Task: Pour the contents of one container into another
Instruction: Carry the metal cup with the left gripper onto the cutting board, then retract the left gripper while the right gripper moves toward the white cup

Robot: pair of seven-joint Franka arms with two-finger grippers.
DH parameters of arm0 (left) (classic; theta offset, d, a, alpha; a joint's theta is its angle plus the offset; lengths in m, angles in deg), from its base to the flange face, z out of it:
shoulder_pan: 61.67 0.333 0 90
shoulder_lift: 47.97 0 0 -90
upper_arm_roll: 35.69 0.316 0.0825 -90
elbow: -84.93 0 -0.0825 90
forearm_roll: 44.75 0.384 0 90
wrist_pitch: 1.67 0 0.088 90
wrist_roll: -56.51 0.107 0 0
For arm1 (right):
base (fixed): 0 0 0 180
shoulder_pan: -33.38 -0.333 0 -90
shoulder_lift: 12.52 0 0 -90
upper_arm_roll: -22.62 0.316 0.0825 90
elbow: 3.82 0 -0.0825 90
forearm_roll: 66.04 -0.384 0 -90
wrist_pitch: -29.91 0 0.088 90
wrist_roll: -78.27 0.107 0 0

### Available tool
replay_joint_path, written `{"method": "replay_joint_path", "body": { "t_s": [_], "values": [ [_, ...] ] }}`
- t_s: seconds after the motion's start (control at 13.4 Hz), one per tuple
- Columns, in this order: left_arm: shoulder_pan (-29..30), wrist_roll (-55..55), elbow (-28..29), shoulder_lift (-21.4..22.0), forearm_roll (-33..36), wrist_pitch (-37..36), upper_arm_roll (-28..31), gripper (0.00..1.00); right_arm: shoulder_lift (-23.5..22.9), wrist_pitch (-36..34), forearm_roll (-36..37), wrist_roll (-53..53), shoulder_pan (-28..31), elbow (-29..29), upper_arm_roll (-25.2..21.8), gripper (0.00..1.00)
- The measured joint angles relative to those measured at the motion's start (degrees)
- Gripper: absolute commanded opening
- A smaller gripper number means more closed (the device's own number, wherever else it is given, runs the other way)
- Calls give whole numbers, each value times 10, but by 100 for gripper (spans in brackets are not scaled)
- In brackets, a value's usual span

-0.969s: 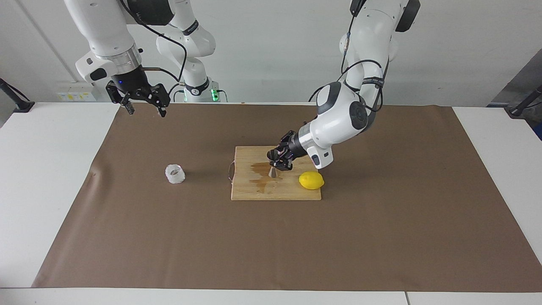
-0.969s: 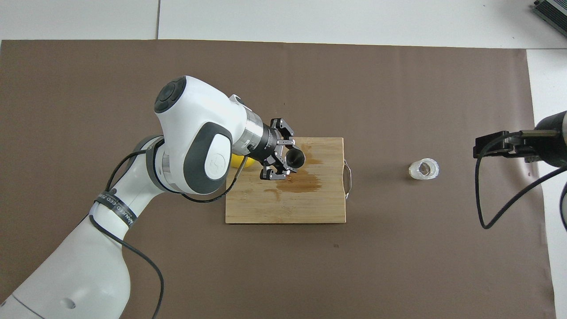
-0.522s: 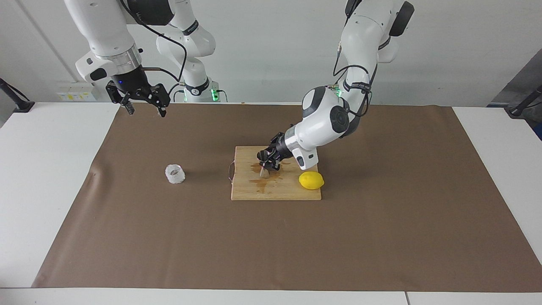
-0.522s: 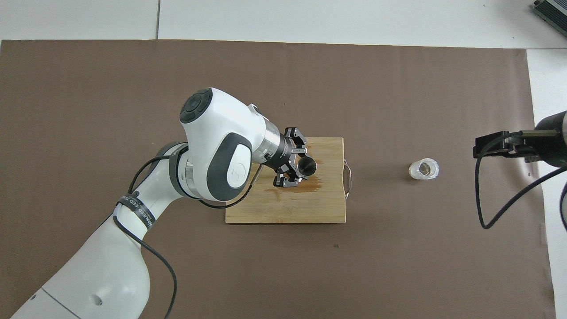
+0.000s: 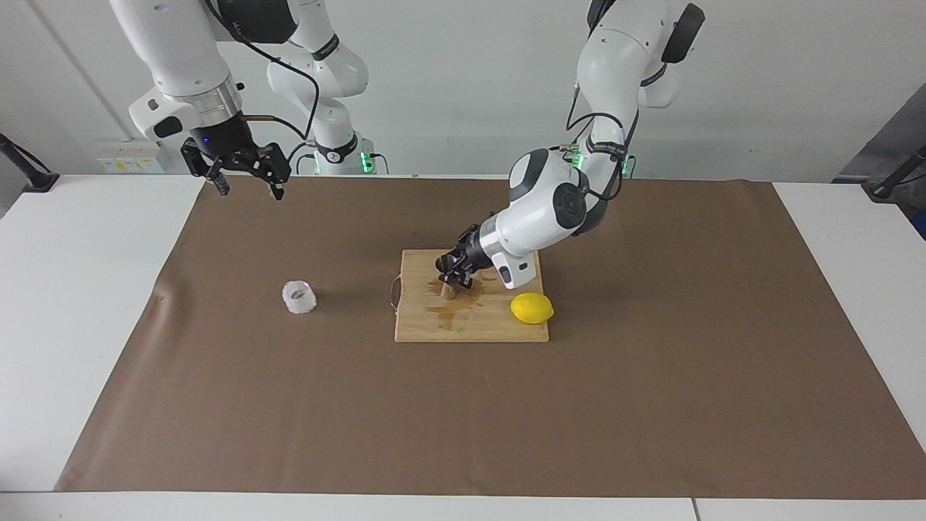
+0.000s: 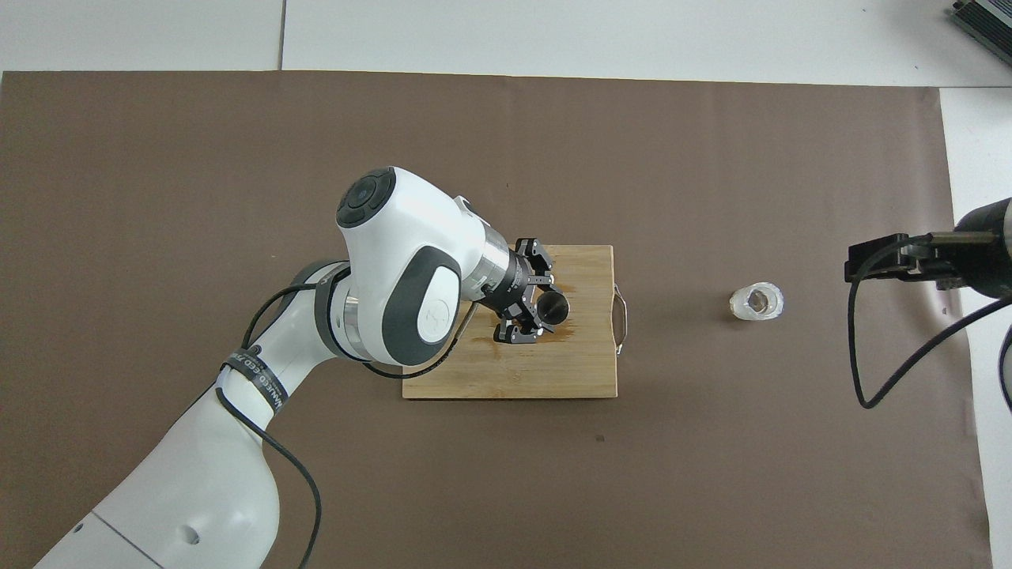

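Observation:
The steel jigger (image 5: 448,289) is above the wooden cutting board (image 5: 470,329), near the board's middle. My left gripper (image 5: 453,278) is shut on its waist, and its open top cone faces up in the overhead view (image 6: 553,308), where the left gripper (image 6: 538,310) also shows. The bumpy whitish tumbler (image 5: 299,297) stands alone on the brown mat, beside the board toward the right arm's end; it also shows in the overhead view (image 6: 757,302). My right gripper (image 5: 248,189) waits open and empty, raised over the mat's edge.
A lemon (image 5: 532,308) lies on the board's corner toward the left arm's end. A wet stain (image 5: 450,314) marks the board (image 6: 506,378). The board's metal handle (image 6: 621,318) points toward the tumbler. A brown mat (image 5: 651,376) covers the table.
My left gripper has carried the jigger along the board toward the handle end and the tumbler. The right arm and the tumbler have not moved.

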Motion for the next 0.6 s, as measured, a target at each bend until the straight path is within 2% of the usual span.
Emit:
{"method": "replay_joint_path", "body": {
  "t_s": [0.07,0.3,0.6],
  "values": [
    [0,0,0,-2,0,0,0,100,0,0,0,0,-1,0,0,100],
    [0,0,-4,-4,17,-5,1,100,0,0,0,-3,-3,0,2,100],
    [4,0,-46,-2,126,-80,9,100,0,2,0,-46,-3,-6,3,100]
  ]
}}
